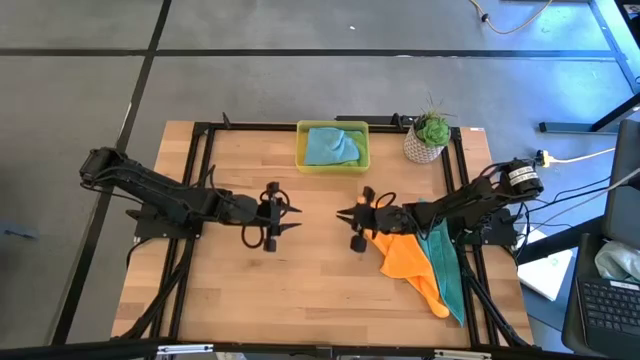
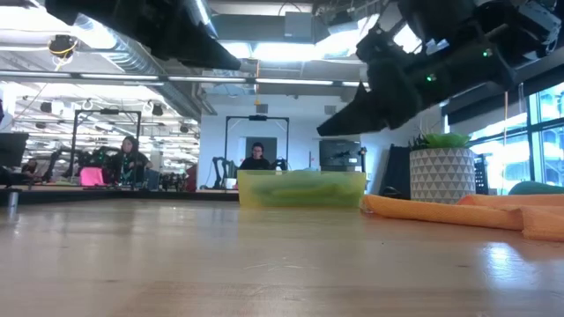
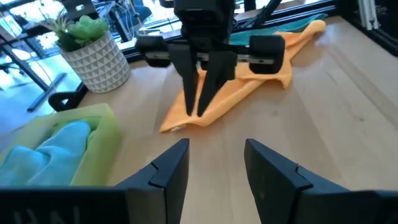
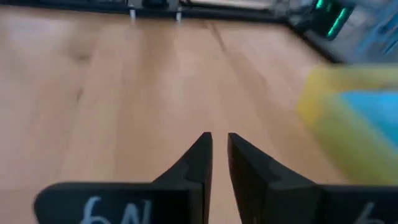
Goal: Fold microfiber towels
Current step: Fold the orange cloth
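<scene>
Above the orange towel, the nearly closed, empty right gripper should reopen and pinch an edge; left gripper waits open, empty.

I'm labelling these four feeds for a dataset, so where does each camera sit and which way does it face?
High view: overhead, straight down; both arms, left gripper, right gripper, orange towel.
Low view: table height, level toward the room; arms overhead, yellow tray, planter.
Left wrist: faces the right gripper; own fingers below.
Right wrist: faces bare table; own narrow-gapped fingers.
Shared: the tray shows in all.
</scene>
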